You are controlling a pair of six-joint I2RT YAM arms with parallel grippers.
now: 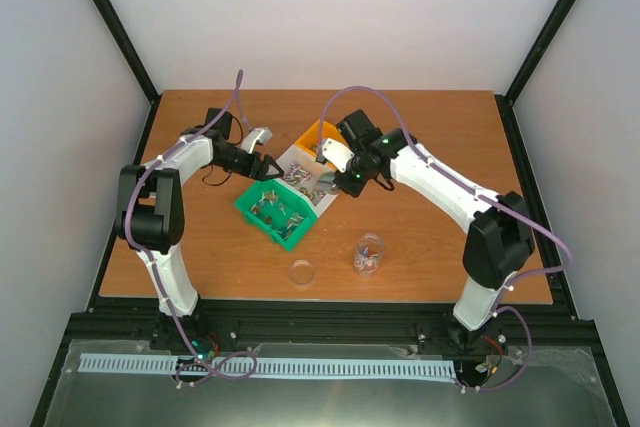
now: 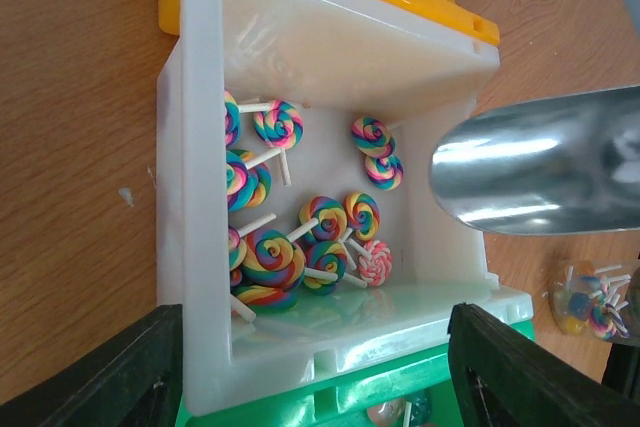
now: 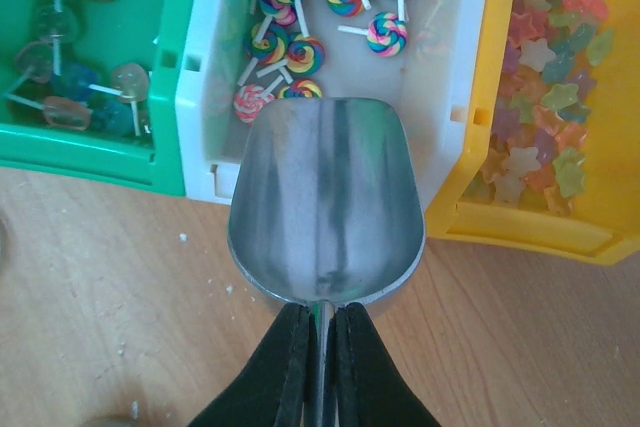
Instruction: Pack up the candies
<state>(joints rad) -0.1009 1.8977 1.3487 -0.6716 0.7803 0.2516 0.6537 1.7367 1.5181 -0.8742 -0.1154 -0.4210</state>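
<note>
Silver scoop (image 3: 325, 202), clamped in the right end effector (image 3: 323, 322) over the white bin (image 2: 190, 197), is judged right for its light, brittle candies (image 2: 275, 257); left end effector (image 2: 315, 347) is spread.

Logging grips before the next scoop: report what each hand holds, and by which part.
The right hand is shut on the metal scoop, pinching its handle behind the bowl. The left hand straddles the white bin and holds nothing.

Candies (image 2: 300, 237) in middle bin (image 2: 330, 47) — scoop (image 2: 540, 162) above
</note>
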